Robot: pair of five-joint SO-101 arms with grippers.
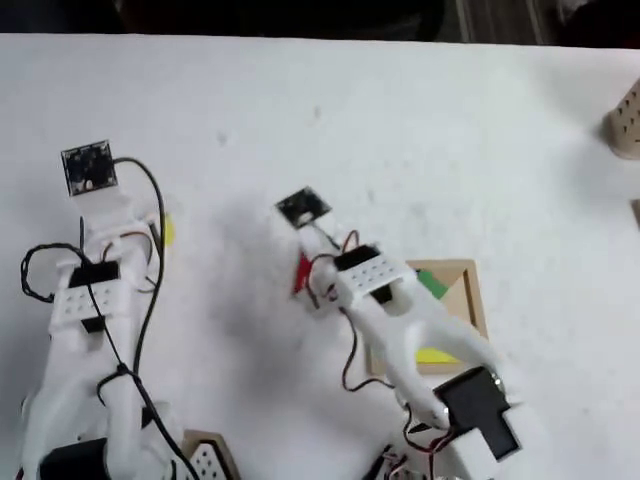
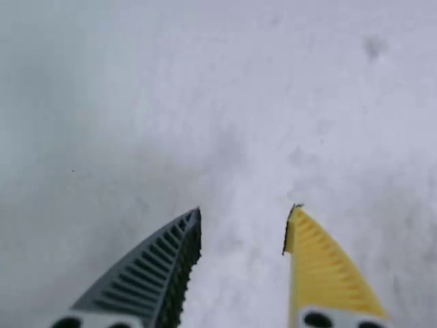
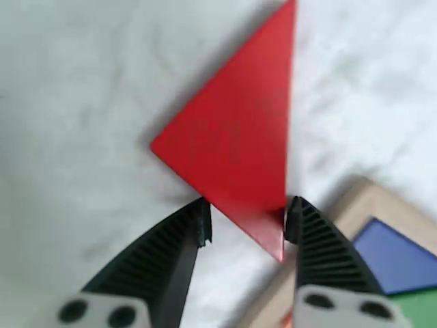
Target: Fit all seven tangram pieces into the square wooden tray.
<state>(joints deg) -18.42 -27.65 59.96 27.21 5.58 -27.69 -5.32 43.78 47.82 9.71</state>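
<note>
So the right claw (image 3: 247, 215) has the red triangle (image 3: 232, 154) pinched at one of its narrow corners. In the right wrist view both fingertips sit right against the piece's edges, one on each side, with the point of the corner poking back past them. From the high view you only get a thin sliver of that red piece peeking out from beside the arm, off to the left of the tray, on the white tabletop (image 1: 420, 130).

The wrist camera also catches the tray's wooden corner right next to the claw, with a blue piece (image 3: 399, 260) inside and a bit of green piece (image 3: 418, 309) next to it. The overhead camera shows the green piece too, plus a yellow piece (image 1: 436, 355) lower in the tray. The blue one is hidden under the arm from up there.

The left claw (image 2: 242, 219) is open, one dark finger and one yellow finger spread apart with bare tabletop between and in front of them. In the high view that arm sits well away from the tray, over on the other side.
</note>
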